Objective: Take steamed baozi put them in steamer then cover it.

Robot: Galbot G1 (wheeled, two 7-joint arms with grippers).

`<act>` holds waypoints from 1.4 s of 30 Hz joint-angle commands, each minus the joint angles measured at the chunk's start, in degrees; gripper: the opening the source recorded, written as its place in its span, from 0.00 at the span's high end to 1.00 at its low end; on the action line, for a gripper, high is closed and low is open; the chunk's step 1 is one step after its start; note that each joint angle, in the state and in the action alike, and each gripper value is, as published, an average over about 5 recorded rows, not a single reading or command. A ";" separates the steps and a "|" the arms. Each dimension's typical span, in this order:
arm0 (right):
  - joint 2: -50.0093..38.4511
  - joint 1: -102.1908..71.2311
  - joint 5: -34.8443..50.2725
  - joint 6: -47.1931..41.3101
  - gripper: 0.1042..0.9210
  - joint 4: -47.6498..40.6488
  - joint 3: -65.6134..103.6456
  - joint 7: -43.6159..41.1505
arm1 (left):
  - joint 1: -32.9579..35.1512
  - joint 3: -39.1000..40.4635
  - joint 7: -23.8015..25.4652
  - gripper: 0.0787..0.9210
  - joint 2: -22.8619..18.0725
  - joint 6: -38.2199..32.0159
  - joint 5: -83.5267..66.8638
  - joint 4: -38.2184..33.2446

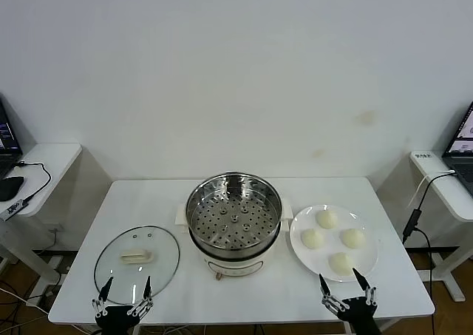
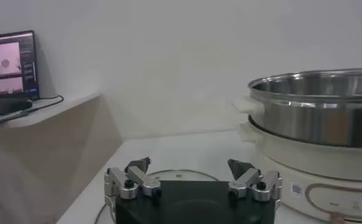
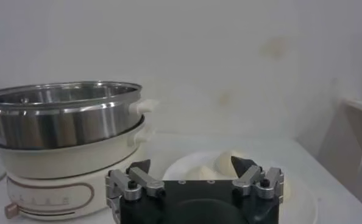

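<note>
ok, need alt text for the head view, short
An open steel steamer sits mid-table, empty, with four baozi on a white plate to its right and the glass cover lying flat to its left. The left gripper and right gripper wait at the table's near edge, jaws open.

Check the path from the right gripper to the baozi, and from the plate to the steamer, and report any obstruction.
Nothing visible blocks either path. The right gripper, open, sits at the table's near edge just before the plate holding four baozi. The steamer stands uncovered beside the plate; its cover lies on the far side.
</note>
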 commanded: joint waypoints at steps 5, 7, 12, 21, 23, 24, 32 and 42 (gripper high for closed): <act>-8.88 9.10 -18.18 -1.72 0.12 -3.89 4.17 0.22 | -0.80 -0.88 0.39 0.12 0.58 0.87 2.82 0.36; -12.21 11.87 -22.94 -2.98 0.12 -5.50 5.24 -0.88 | -1.32 -0.87 0.36 0.12 0.79 0.62 3.62 0.40; -21.85 19.50 -30.00 -6.05 0.12 -9.95 6.66 -6.40 | -2.19 -0.80 0.47 0.12 1.14 0.62 4.11 -0.16; -41.40 29.51 -31.64 -7.75 0.12 -19.72 2.74 -22.13 | -3.28 0.02 0.55 0.12 0.53 0.65 6.71 -0.15; -45.20 31.48 -30.75 -7.91 0.12 -21.37 1.21 -26.46 | -3.68 0.24 0.38 0.12 0.32 0.66 7.26 0.01; -46.85 32.50 -30.04 -7.95 0.12 -22.19 0.15 -28.38 | -3.87 0.31 0.28 0.12 0.25 0.67 7.58 0.08; -53.10 57.06 -20.78 -9.61 0.12 -29.49 -25.87 -38.69 | -4.89 0.42 -0.14 0.12 0.48 0.78 8.89 0.49; -43.74 94.70 -18.98 -9.60 0.12 -45.56 -64.95 -50.64 | -6.25 0.22 -0.29 0.12 0.58 0.84 9.66 1.08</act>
